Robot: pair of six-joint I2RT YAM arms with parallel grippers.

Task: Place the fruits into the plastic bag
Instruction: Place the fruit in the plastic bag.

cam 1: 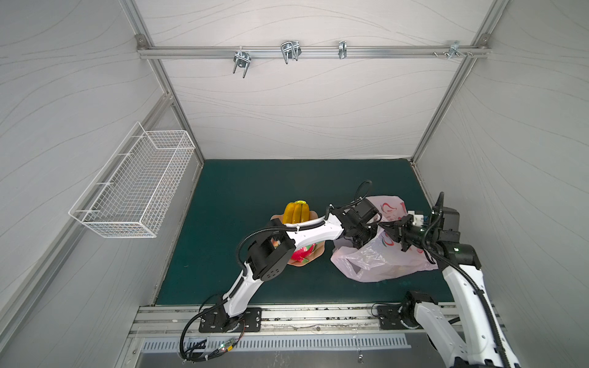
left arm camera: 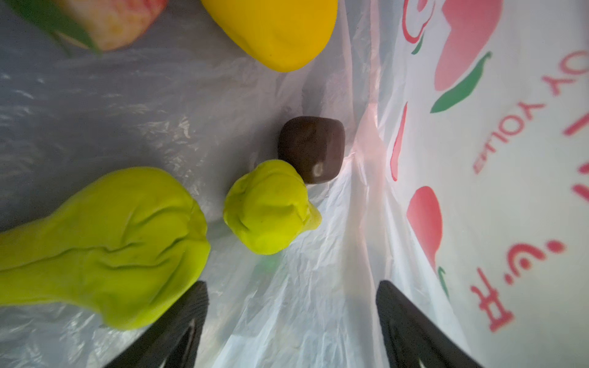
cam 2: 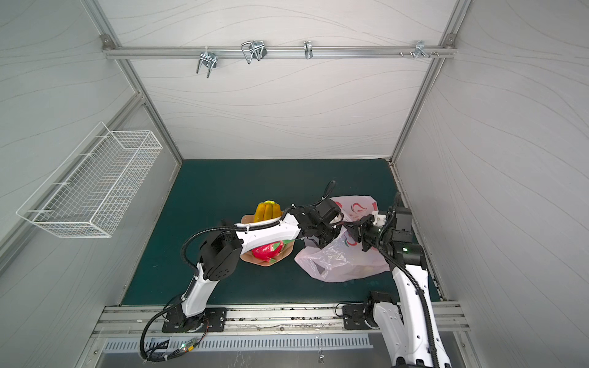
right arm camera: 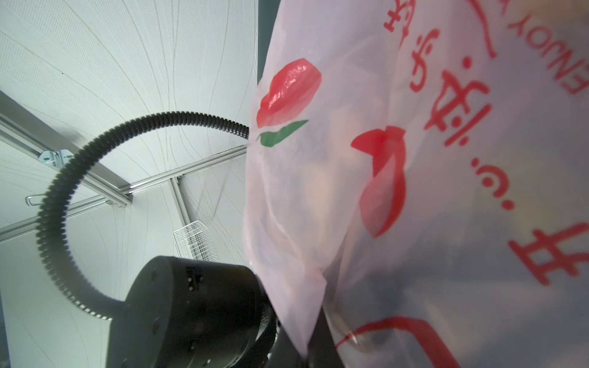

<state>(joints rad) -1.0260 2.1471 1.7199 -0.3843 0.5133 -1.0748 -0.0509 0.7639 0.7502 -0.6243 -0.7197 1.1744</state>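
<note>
The pale-pink plastic bag lies at the right of the green mat. My right gripper is shut on its upper edge and holds the mouth up. My left gripper reaches inside the bag, open, with nothing between its fingers. Inside lie two green pears, a dark avocado, a yellow lemon and a red fruit. The banana bunch and the dragon fruit rest on the peach plate, partly hidden under my left arm.
A white wire basket hangs on the left wall. Metal hooks on a rail sit high on the back wall. My left arm's forearm crosses above the plate. The right wall stands close behind the bag.
</note>
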